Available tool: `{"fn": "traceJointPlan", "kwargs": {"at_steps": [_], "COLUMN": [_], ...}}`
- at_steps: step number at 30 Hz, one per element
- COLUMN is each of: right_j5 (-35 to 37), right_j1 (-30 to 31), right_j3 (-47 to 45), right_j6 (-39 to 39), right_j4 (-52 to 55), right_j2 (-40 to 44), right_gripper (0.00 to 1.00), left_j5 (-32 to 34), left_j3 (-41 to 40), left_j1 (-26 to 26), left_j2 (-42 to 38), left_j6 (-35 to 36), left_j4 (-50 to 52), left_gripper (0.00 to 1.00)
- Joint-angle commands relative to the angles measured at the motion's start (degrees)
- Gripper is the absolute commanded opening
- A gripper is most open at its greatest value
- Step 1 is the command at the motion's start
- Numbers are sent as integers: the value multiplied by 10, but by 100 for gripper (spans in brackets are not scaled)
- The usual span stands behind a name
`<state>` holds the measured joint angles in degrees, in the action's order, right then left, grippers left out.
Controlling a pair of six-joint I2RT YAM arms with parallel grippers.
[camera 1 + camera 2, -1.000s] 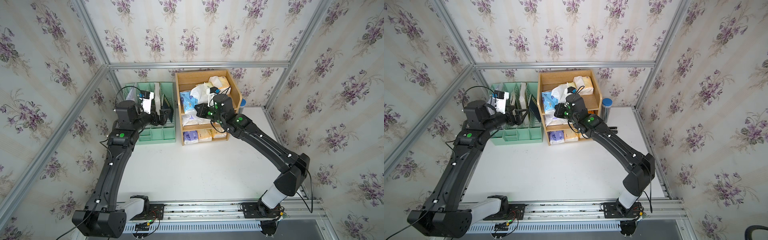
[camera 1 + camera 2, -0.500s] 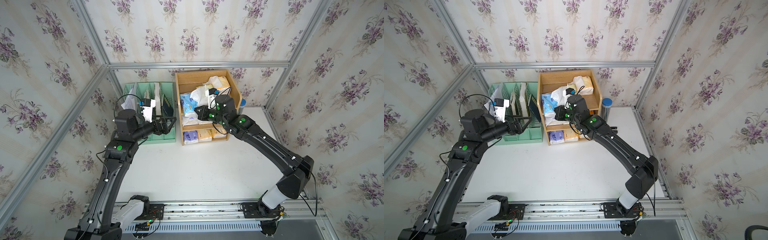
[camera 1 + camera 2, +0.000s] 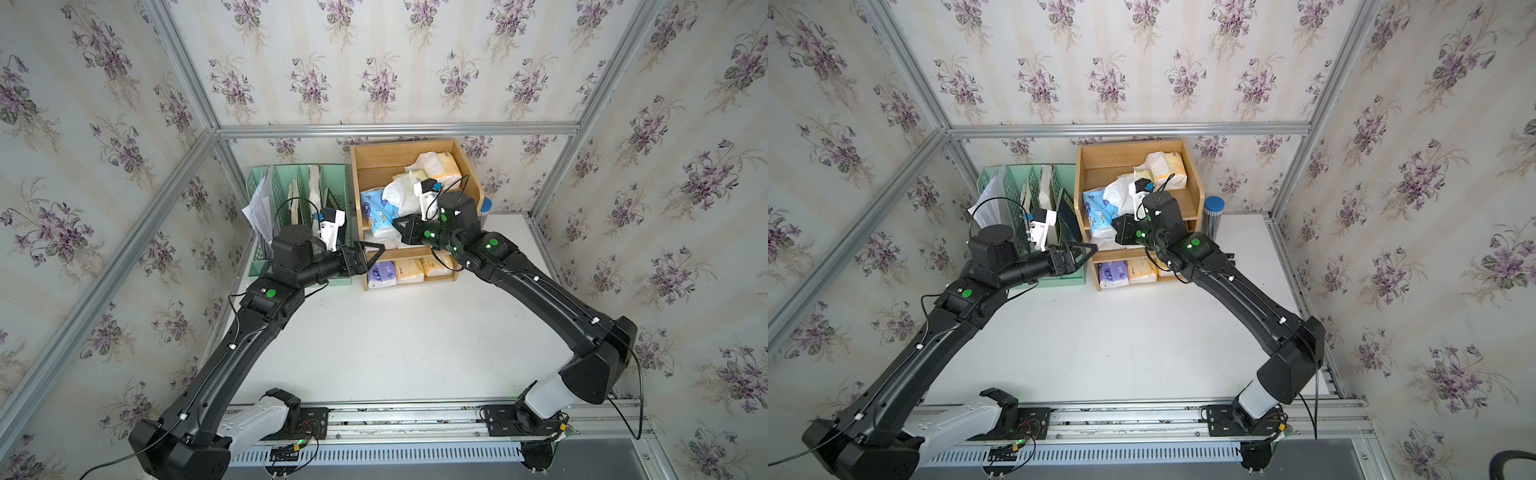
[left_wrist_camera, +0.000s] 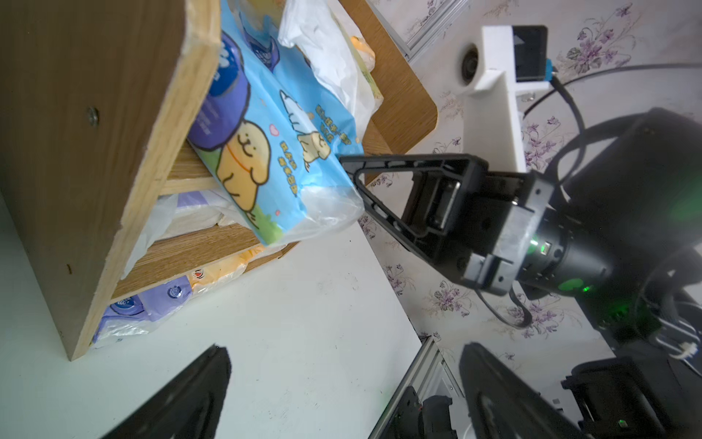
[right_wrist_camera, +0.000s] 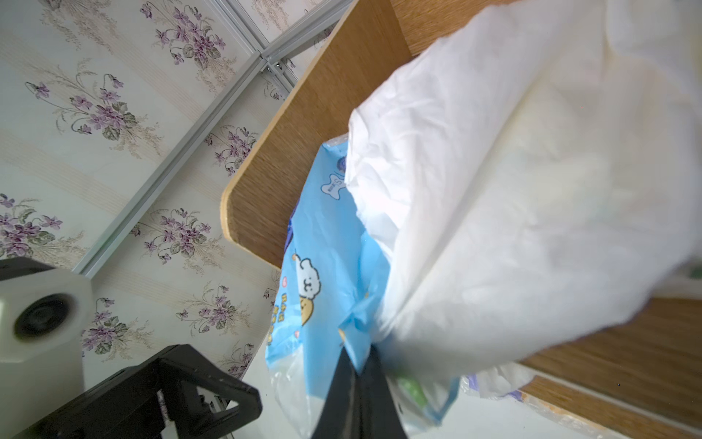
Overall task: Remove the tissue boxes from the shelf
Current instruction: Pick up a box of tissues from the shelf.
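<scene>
Careful, right gripper [image 5: 359, 366] pinches only loose wrapper on the blue pack [image 5: 323, 266]; it may slip or drag the white pack [image 5: 513, 213] down; left gripper [image 3: 372, 252] gapes empty

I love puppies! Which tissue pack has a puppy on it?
The light blue pack sticking out of the shelf; the rest are purple, yellow or white.

wood shelf [image 3: 399, 154], glossy plastic tissue pks [image 3: 375, 210]
</scene>
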<state>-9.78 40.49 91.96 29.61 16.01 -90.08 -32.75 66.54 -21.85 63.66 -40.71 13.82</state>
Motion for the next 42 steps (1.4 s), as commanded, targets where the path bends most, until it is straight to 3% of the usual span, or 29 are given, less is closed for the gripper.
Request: {"fn": "traceJointPlan", "kwargs": {"at_steps": [1,10,12,15,17,21,26,28,30,33,42], "right_j5": [-22,-50,-55,-60,-60,-65,-69,-65,-55,-44,-107], "right_j1": [-1,-3,-4,-4,-5,-5,-5,-5,-8,-21,-88], "right_j3": [-7,-34,-35,-39,-43,-50,-51,-49,-45,-40,-41], "right_j6": [-11,-16,-17,-18,-18,-16,-18,-21,-27,-31,0], "right_j4": [-14,-24,-23,-26,-30,-33,-33,-28,-20,-12,-55], "right_j2": [10,28,30,34,38,43,47,48,50,56,57], "right_gripper": [0,0,0,0,0,0,0,24,54,73,75], "left_j5": [56,120,119,149,163,175,169,168,178,198,209], "left_j3": [12,35,46,49,51,59,70,73,76,75,93], "left_j1": [-15,-46,-50,-56,-59,-60,-61,-61,-61,-61,-61], "left_j2": [20,81,95,104,105,108,115,113,105,90,80], "left_j6": [-35,-62,-61,-65,-67,-62,-60,-56,-49,-41,-21], "left_j4": [-63,-111,-116,-119,-112,-100,-98,-95,-82,-63,-22], "left_gripper": [99,98,80,37,18,1,0,0,0,0,0]}}
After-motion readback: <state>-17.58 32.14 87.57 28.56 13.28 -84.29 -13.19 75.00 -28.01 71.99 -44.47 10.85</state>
